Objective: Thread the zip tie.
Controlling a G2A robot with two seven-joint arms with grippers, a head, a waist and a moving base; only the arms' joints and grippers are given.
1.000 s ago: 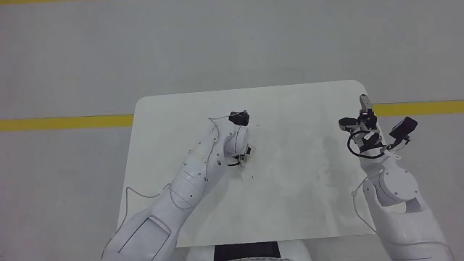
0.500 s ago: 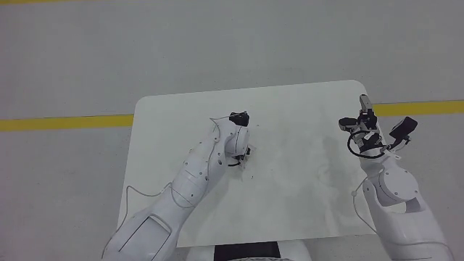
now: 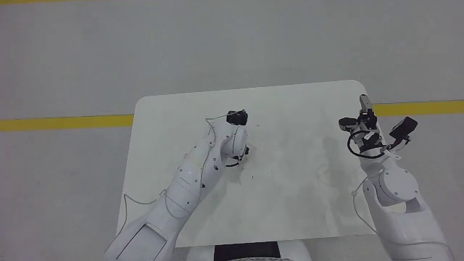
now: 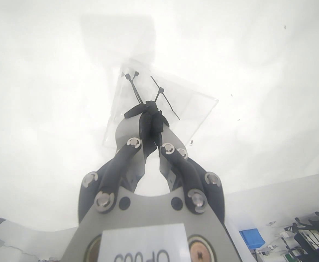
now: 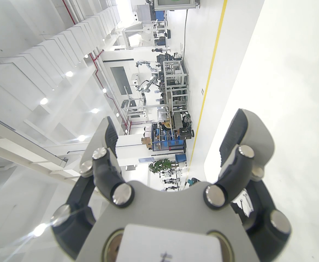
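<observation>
Hovering near the middle of the table (image 3: 304, 196), the left gripper (image 4: 148, 109) points down into a clear tray (image 4: 200, 110) that lies flat on the table. Its fingers are pressed together, and the strands of three black zip ties (image 4: 133, 87) run straight into the pinched tips. The ties' heads lie in the tray just beyond the tips. Off at the table's right edge, the right gripper (image 5: 173, 124) sits raised above the surface and aimed away from the table, its fingers spread wide apart.
</observation>
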